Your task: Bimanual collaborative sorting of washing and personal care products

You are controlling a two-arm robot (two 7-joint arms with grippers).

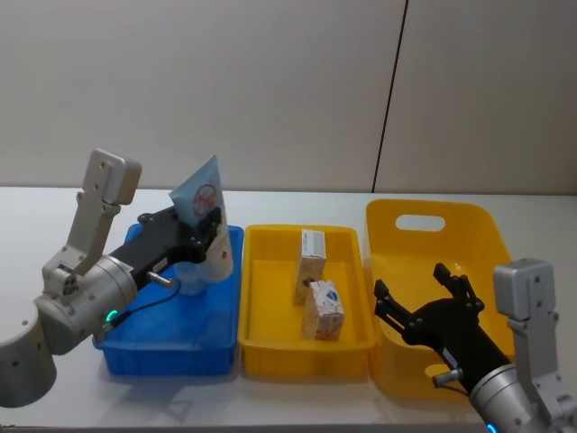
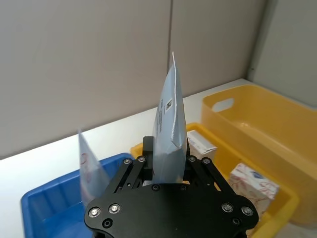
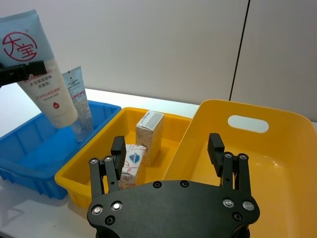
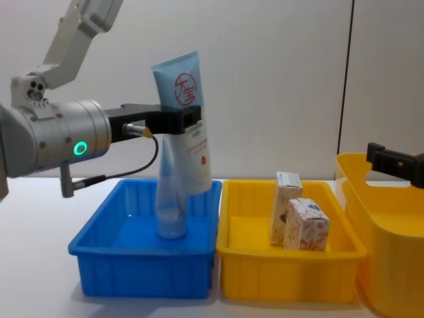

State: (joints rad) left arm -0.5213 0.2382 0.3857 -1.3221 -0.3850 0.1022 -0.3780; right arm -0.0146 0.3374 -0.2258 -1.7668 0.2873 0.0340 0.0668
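Observation:
My left gripper [image 1: 209, 230] is shut on a light blue tube [image 1: 200, 194] with a red round logo, holding it tilted, cap down, above the blue tray [image 1: 171, 361]. A pale translucent tube [image 4: 171, 199] stands upright in that tray, just behind the held tube [image 4: 179, 79]. In the middle yellow tray [image 1: 302, 347] a tall beige carton [image 1: 311, 257] stands next to a squat white carton [image 1: 325, 311] with an orange-red pattern. My right gripper [image 1: 419, 293] hovers open over the large yellow basket [image 1: 433, 209], holding nothing.
The three containers stand side by side on a white table: blue tray left, yellow tray middle, handled yellow basket right. A plain wall rises close behind them. The basket [image 3: 247, 148] has nothing in it.

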